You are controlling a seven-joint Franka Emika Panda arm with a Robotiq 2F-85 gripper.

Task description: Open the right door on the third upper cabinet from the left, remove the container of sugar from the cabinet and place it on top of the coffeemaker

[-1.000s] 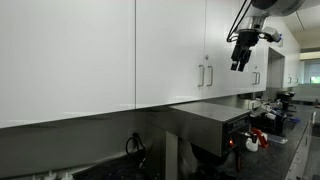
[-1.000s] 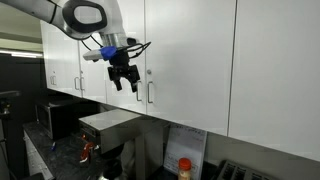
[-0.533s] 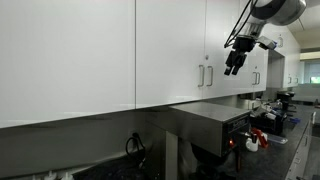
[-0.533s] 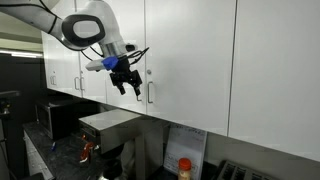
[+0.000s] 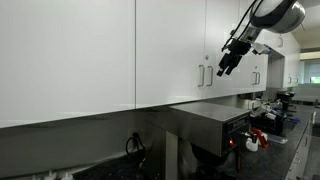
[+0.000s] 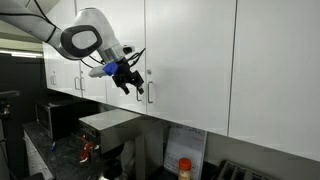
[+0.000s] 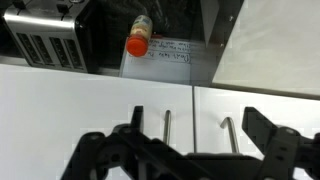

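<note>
The third upper cabinet (image 6: 190, 60) is shut, and its two silver bar handles (image 6: 147, 91) meet at the middle seam. The right door (image 5: 215, 30) is the white panel beside that seam. My gripper (image 6: 133, 85) hangs open just in front of the handles, touching nothing. It is also seen as the gripper (image 5: 225, 66). In the wrist view both handles (image 7: 167, 130) lie between my spread gripper (image 7: 200, 125) fingers. The steel coffeemaker (image 6: 105, 122), also the coffeemaker (image 5: 205, 115), stands on the counter below. The container of sugar is hidden.
A bottle with a red lid (image 6: 183, 166) stands on the counter by a white sheet on the wall, and it shows as the red-lidded bottle (image 7: 138, 42) in the wrist view. More white cabinet doors (image 5: 70, 50) run along the wall. Appliances (image 5: 265, 115) crowd the far counter.
The gripper has come down and in towards the cabinet's handles, staying open. The doors have not moved.
</note>
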